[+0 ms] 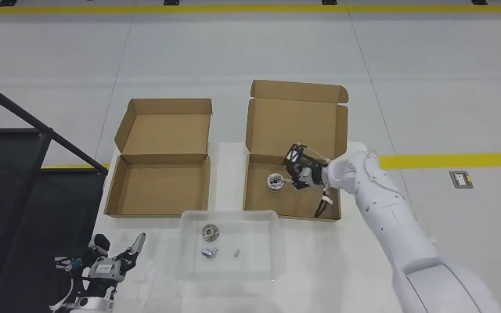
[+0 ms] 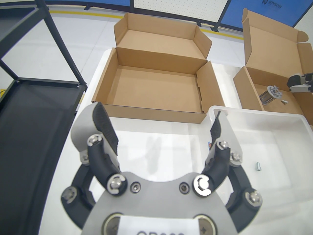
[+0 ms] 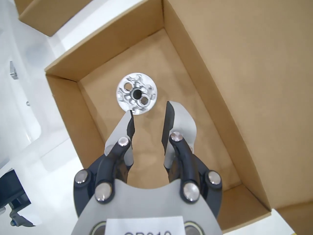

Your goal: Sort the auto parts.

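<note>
Nearest the robot, the left hand (image 1: 120, 244) hangs over the front left part of the counter (image 1: 156, 235). Its fingers (image 2: 105, 125) are spread wide apart, with nothing between them. A black rack (image 1: 39, 196) stands off the counter's left side.

Just to the right of that hand sits a clear plastic tray (image 1: 227, 213). It holds 3 parts, each lying apart from the others: a ring-shaped part (image 1: 210, 232), a bent metal piece (image 1: 209, 252) and a small bolt (image 1: 236, 253).

Beyond the tray, 2 open cardboard boxes lie side by side with their lids folded back. The left box (image 1: 156, 186) shows its bare brown floor. The right box (image 1: 262, 199) holds a flanged metal part (image 1: 275, 181) near its left wall, flange facing up. A tiny screw (image 2: 283, 101) lies just beside it.

The right hand (image 1: 293, 170) hovers above the right box, just to the right of the flanged metal part and apart from it. Its fingers (image 3: 171, 116) are parted and grip nothing.

Farthest off, a yellow line (image 1: 438, 160) runs across the floor.
</note>
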Controlling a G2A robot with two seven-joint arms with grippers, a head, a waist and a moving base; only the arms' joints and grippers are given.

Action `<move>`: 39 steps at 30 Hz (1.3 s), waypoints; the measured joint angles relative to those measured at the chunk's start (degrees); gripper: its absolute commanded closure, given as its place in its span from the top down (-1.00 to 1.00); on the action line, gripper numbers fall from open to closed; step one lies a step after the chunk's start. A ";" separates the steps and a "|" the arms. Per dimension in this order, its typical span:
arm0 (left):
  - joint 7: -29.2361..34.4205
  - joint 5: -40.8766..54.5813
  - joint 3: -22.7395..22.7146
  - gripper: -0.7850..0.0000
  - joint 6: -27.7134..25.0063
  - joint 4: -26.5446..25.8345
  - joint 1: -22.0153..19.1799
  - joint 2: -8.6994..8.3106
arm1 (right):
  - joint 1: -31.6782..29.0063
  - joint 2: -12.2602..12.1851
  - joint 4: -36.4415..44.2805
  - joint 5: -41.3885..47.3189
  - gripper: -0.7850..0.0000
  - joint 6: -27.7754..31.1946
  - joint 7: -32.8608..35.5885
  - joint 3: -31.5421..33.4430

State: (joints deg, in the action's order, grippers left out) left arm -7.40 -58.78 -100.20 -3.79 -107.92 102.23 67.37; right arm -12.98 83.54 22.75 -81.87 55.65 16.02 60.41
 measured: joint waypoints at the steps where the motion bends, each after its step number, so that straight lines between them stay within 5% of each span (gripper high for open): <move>1: 0.00 0.00 0.00 1.00 0.00 0.00 0.00 0.00 | -0.69 -0.29 1.73 -0.49 -0.20 1.40 -0.44 -0.20; 17: 0.00 0.00 0.00 1.00 0.00 0.00 0.00 0.00 | -13.98 -7.00 38.17 1.66 -0.15 2.35 -0.56 -9.16; 18: 0.00 0.00 0.00 1.00 0.00 0.00 0.00 0.00 | -13.93 -7.33 39.04 2.45 0.00 2.35 -0.44 -10.20; 19: 0.00 0.00 0.00 1.00 0.00 0.00 0.00 0.00 | -13.73 -7.73 40.08 3.69 1.00 2.35 -0.61 -11.74; 34: 0.00 0.00 0.00 1.00 0.00 0.00 0.00 0.00 | -14.75 -8.69 44.64 4.25 1.00 1.77 -2.35 -15.63; 39: 0.00 0.00 0.00 1.00 0.00 0.00 0.00 0.00 | -12.77 -7.19 48.13 0.45 1.00 2.38 4.48 -22.76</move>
State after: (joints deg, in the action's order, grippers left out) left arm -7.40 -58.78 -100.20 -3.79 -107.92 102.23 67.37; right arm -25.75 76.34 70.88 -81.42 58.03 20.50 37.64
